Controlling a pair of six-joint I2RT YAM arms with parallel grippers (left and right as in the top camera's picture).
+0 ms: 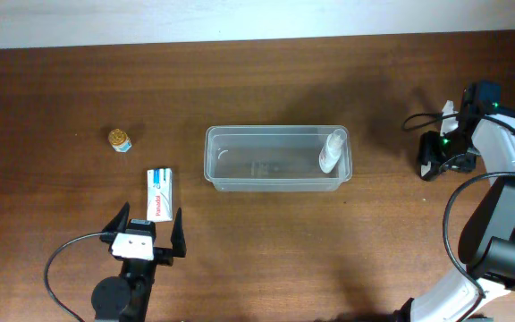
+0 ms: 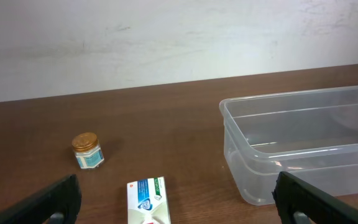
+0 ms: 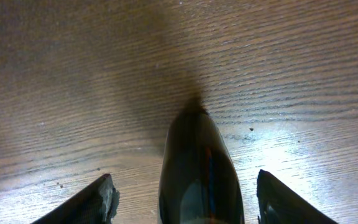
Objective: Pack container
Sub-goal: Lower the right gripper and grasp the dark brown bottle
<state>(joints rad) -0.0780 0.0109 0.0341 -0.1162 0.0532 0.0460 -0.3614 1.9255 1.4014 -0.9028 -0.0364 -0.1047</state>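
- While my right gripper (image 3: 185, 180) hangs low over the wood with its jaws apart, a dark glossy thing (image 3: 201, 174) stands between them. The bottom of the frame cuts it off, and I can't tell what it is.
- Bare grain shows on either side of it, so neither finger is touching it that I can see.
- From overhead that hand is half buried under its own arm, and the jaws show there only in part.
- My left gripper (image 1: 150, 217) is spread wide with nothing in it. Only the fingertips poke into the bottom corners of its wrist view.
- A white and blue box (image 2: 146, 199) lies just ahead, between those fingers. Its near end is cut off and the print is too small to read.
- A small gold-lidded jar (image 2: 87, 150) sits ahead and left of that hand, apart from the box.
- The container (image 1: 275, 186) sits ahead and right of my left hand, well off to the left of my right. Its far end runs out of the left wrist view.
- A pale bottle (image 1: 332, 150) leans in the container's right end. From the left wrist it's only a sliver at the frame edge.
- The table (image 1: 61, 89) is dark brown wood with glare near my right hand, and a pale wall (image 2: 166, 37) rises behind it.
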